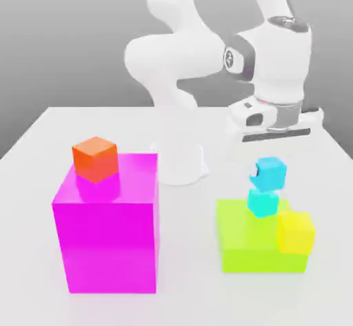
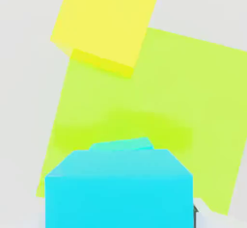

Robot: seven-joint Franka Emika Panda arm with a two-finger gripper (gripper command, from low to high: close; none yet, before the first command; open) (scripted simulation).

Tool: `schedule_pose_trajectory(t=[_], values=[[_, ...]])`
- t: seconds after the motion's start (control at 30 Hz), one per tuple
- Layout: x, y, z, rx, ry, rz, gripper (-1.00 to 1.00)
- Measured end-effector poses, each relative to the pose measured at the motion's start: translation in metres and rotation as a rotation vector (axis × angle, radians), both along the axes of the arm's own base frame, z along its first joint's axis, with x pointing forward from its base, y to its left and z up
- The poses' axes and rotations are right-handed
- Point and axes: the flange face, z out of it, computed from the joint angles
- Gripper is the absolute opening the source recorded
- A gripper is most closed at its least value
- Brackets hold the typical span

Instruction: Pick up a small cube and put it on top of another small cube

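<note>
Blue cube: we see the sky-blue cube (image 1: 270, 174) sitting on the turquoise cube (image 1: 263, 202), slightly tilted, plain and matte.
Turquoise cube: it rests on the flat lime block (image 1: 255, 238), toward the table's (image 1: 41, 145) edge at the exterior view's right.
Yellow cube: a small yellow cube (image 1: 296, 232) leans at the lime block's near corner, touching it.
Pincer: the pincer (image 1: 276, 133) holds the blue cube between its jaws.
Open room: we see bare table between the lime block and the big magenta block (image 1: 107, 238).
Orange cube: it (image 1: 95, 158) sits on the magenta block's top.
Writing: we can read no lettering on the cubes or blocks.
</note>
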Motion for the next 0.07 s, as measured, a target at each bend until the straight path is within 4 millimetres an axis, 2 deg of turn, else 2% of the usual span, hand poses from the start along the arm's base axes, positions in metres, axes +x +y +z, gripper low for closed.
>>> schedule_pose_trajectory(t=[0.07], values=[[0.0000,0.0000,0.0000,0.000,0.000,0.000,1.00]])
